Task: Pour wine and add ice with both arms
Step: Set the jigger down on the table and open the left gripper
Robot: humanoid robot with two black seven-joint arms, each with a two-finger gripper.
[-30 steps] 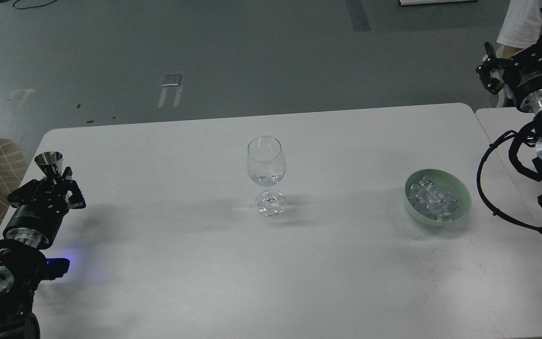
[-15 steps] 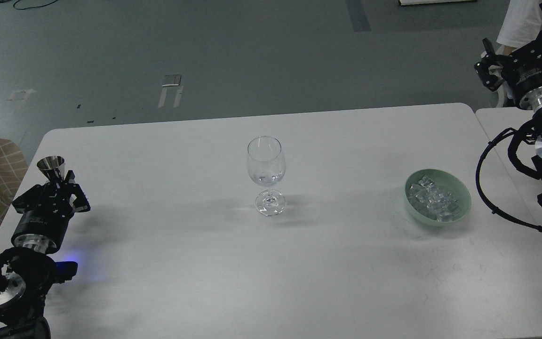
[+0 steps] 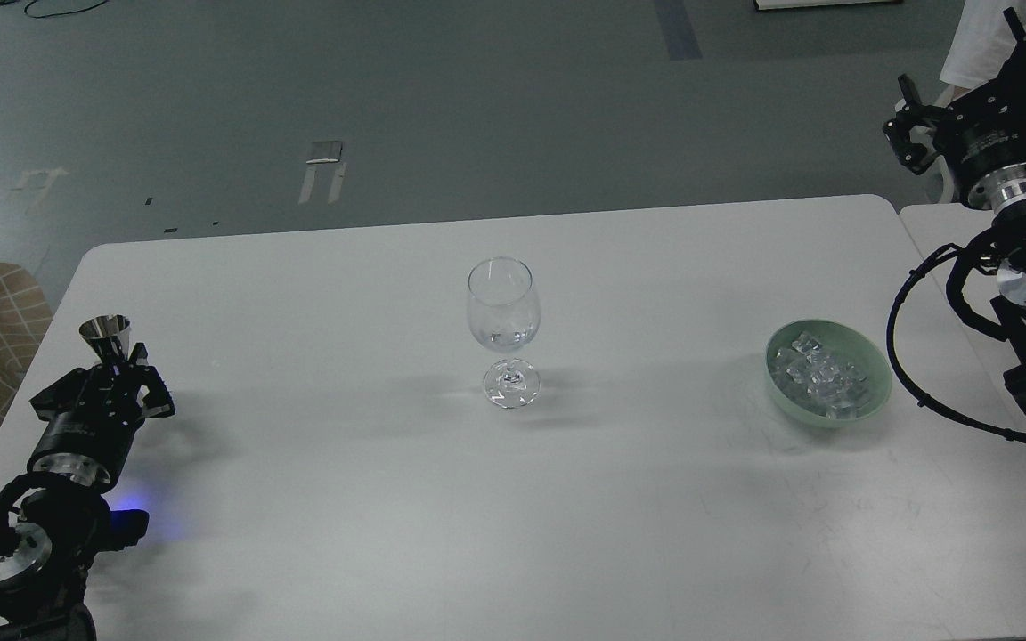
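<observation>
**Status: Jigger Held at Left, Ice Not Yet Collected**

The wine glass (image 3: 503,329) stands upright at the centre of the surface (image 3: 388,499), with nothing in its bowl. The ice (image 3: 820,378) lies heaped in a green bowl (image 3: 869,356) to the right of the glass and well apart from it.

The left tool (image 3: 114,363) is closed on the stem of a metal jigger (image 3: 105,331), held upright with its mouth up, near the left edge of the surface. The right tool (image 3: 967,102) is raised beyond the far right corner; its fingers appear spread and empty.

Governing relation: the ice lies below and to the left of the right tool, nearer the robot. The right arm is the nearer arm; it would need to descend toward the green bowl.

Change from earlier frames: the left tool and jigger have moved down and toward the robot. The right tool has risen and shifted slightly left. Glass and bowl have not moved.
</observation>
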